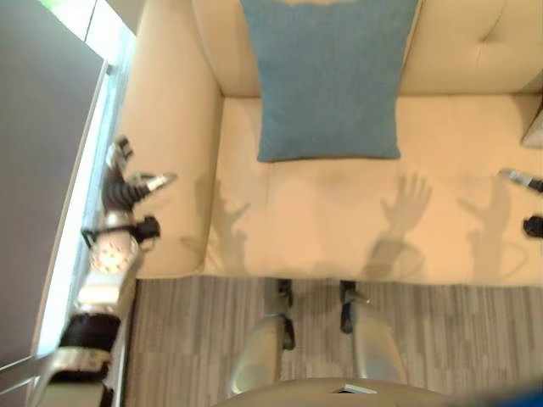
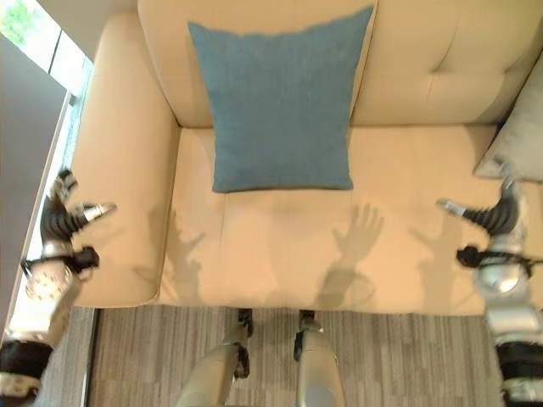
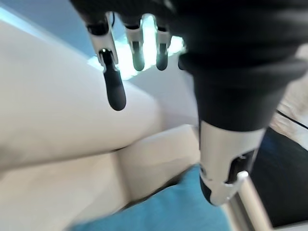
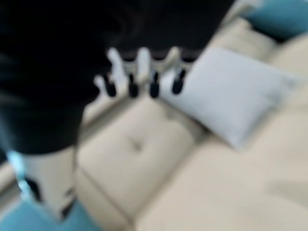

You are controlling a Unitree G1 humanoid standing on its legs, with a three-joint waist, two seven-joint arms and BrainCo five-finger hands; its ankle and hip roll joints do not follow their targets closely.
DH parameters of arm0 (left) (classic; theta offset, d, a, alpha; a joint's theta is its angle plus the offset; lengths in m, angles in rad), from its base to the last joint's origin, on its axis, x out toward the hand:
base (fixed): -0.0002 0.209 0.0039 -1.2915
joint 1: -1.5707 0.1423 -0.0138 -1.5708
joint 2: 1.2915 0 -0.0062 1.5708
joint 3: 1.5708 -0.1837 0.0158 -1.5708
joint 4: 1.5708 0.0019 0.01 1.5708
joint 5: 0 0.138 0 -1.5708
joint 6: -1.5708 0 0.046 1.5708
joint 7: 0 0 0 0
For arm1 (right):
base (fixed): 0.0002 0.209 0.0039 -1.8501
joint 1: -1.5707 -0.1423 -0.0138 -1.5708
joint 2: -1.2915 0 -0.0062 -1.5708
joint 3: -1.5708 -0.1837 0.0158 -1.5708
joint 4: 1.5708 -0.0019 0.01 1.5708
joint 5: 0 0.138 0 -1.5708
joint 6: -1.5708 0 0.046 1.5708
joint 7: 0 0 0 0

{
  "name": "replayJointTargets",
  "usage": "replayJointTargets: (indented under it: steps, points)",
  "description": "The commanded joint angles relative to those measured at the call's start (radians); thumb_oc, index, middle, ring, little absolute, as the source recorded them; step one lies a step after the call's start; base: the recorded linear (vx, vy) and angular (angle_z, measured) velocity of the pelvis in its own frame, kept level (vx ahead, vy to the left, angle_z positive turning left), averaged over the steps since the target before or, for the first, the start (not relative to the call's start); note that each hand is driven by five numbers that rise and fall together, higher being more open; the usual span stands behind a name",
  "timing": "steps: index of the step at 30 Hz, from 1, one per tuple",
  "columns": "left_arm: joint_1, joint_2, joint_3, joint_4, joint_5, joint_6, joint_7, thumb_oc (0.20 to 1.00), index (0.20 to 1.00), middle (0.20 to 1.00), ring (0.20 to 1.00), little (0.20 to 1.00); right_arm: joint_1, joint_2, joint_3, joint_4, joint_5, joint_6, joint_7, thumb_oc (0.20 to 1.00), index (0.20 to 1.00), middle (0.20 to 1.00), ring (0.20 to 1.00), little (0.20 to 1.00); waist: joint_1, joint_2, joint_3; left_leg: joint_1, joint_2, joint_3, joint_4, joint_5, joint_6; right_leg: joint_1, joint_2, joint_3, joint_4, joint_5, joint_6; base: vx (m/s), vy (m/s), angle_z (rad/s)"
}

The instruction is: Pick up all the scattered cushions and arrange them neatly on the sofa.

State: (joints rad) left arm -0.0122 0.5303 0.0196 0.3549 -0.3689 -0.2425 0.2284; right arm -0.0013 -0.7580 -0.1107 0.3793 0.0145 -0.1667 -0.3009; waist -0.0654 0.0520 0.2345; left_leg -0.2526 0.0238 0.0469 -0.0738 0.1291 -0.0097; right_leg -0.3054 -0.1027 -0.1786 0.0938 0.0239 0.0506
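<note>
Two empty, straight-fingered hands, left hand (image 2: 64, 212), right hand (image 2: 496, 216), above sofa (image 2: 407, 246); two blue cushions (image 2: 280, 110), one grey cushion (image 2: 519, 144).

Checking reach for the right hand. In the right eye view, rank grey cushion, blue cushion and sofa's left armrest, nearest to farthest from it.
From the right hand, open over the seat's middle part:
1. Grey cushion, just beyond the hand at the right edge.
2. Blue cushion, upright against the backrest, near the left armrest.
3. Left armrest, far side, by the left hand.
</note>
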Motion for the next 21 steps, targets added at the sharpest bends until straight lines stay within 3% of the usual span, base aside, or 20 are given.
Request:
replayJointTargets:
  steps: [1, 7, 13, 18, 21]
  points:
    - [-0.006, 0.021, -0.005, 0.123, 0.058, 0.011, -0.059, 1.0, 1.0, 1.0, 1.0, 1.0, -0.009, -0.019, 0.028, 0.066, -0.067, -0.031, 0.061, 1.0, 1.0, 1.0, 1.0, 1.0, 0.022, -0.038, -0.078, 0.093, 0.016, -0.006, 0.039, -0.146, -0.056, 0.104, -0.015, -0.001, -0.047, -0.05, 0.067, 0.04, 0.004, 0.08]
    - [0.042, -0.104, -0.068, 0.481, 0.208, 0.055, -0.099, 1.0, 1.0, 1.0, 1.0, 1.0, 0.017, 0.147, 0.168, 0.321, -0.107, -0.024, 0.122, 1.0, 1.0, 1.0, 1.0, 1.0, 0.034, -0.056, -0.129, 0.178, 0.018, -0.018, 0.008, -0.145, -0.051, 0.198, -0.006, -0.023, -0.057, -0.065, 0.066, 0.01, 0.004, 0.17]
    - [0.05, -0.205, -0.054, 0.826, 0.288, 0.106, -0.102, 1.0, 1.0, 1.0, 1.0, 1.0, 0.041, 0.317, 0.272, 0.627, -0.113, 0.013, 0.165, 1.0, 1.0, 1.0, 1.0, 1.0, 0.057, -0.078, -0.182, 0.245, 0.021, -0.024, 0.001, -0.159, -0.053, 0.28, 0.009, -0.037, -0.099, -0.075, 0.061, -0.01, -0.014, 0.02]
    - [0.059, -0.217, -0.039, 0.858, 0.269, 0.112, -0.111, 1.0, 1.0, 1.0, 1.0, 1.0, 0.048, 0.357, 0.294, 0.703, -0.107, 0.031, 0.184, 1.0, 1.0, 1.0, 1.0, 1.0, 0.066, -0.084, -0.183, 0.26, 0.029, -0.027, 0.006, -0.159, -0.059, 0.308, 0.02, -0.041, -0.106, -0.088, 0.05, -0.05, -0.05, 0.01]
    - [0.037, -0.217, -0.042, 0.854, 0.248, 0.109, -0.107, 1.0, 1.0, 1.0, 1.0, 1.0, 0.043, 0.371, 0.297, 0.725, -0.086, 0.034, 0.183, 1.0, 1.0, 1.0, 1.0, 1.0, 0.067, -0.094, -0.162, 0.22, 0.041, -0.03, 0.042, -0.137, -0.08, 0.314, 0.032, -0.06, -0.141, -0.087, 0.04, -0.2, -0.088, 0.14]
